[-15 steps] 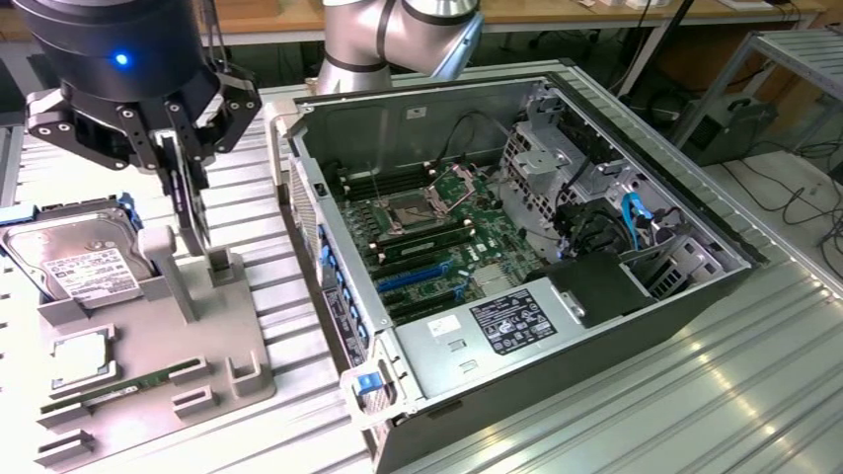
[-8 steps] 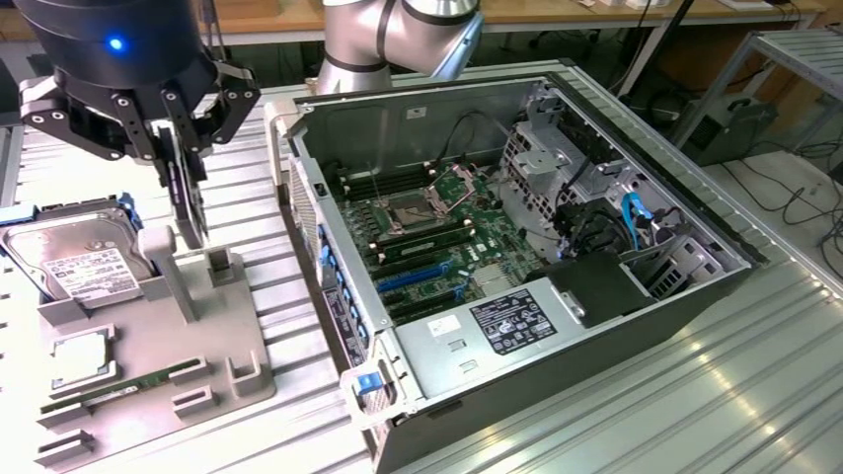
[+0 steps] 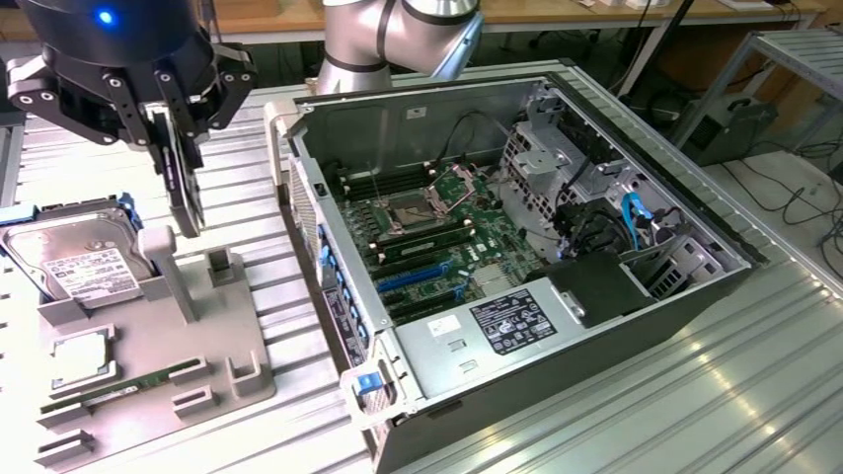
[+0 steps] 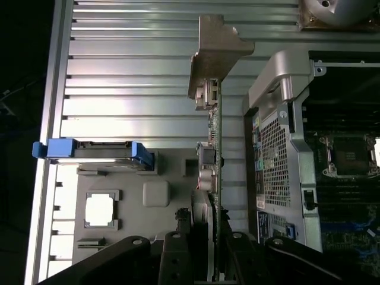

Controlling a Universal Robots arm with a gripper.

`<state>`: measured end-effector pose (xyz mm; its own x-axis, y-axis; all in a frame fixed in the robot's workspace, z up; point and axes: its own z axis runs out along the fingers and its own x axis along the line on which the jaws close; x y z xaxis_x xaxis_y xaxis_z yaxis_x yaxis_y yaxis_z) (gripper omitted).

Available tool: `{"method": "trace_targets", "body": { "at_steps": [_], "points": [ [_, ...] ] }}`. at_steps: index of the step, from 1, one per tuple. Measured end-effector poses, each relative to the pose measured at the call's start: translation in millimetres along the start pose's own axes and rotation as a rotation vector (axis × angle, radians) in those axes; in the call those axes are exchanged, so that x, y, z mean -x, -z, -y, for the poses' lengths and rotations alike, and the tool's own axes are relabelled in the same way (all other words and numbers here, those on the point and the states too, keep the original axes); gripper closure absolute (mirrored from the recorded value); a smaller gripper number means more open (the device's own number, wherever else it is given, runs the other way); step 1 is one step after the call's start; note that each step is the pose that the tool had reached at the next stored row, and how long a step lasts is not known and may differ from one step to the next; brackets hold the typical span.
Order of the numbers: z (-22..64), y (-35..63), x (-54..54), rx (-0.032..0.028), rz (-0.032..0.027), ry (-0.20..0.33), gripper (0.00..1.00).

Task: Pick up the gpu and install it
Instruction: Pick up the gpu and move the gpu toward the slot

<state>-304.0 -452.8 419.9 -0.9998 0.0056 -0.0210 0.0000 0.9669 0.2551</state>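
The gripper (image 3: 172,123) hangs above the table (image 3: 737,395), a ribbed bare-metal top of long aluminium slats that catch the light. Its jaws pinch the graphics card (image 3: 185,193), which hangs edge-on and upright, clear of everything beneath it. From the wrist view the card (image 4: 217,154) runs out from between the gripper (image 4: 214,234) fingers, its metal bracket (image 4: 217,53) at the far end.

The card is over a grey holder tray (image 3: 158,365) that lies flat on the table at the exterior view's left. The tray also carries a hard drive (image 3: 79,262) with blue side rails, a square processor chip (image 3: 79,357) and a green memory stick (image 3: 118,390) near its front edge.

Just beside the tray, toward the exterior view's right, an open computer case (image 3: 554,326) lies on its side, its green motherboard (image 3: 421,222) facing up. The card is outside the case, near its end wall.

The robot arm (image 3: 389,39) rises from the table's back edge. Behind it runs a wooden bench. At the exterior view's right stands a metal rack (image 3: 791,69), with cables (image 3: 804,202) lying loose on the floor.
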Motion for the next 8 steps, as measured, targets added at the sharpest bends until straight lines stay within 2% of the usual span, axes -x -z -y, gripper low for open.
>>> {"method": "trace_targets", "body": {
  "at_steps": [8],
  "points": [
    [-2.8, 10.8, 0.2, 0.0116, -0.0001, 0.000, 0.73]
  ]
}}
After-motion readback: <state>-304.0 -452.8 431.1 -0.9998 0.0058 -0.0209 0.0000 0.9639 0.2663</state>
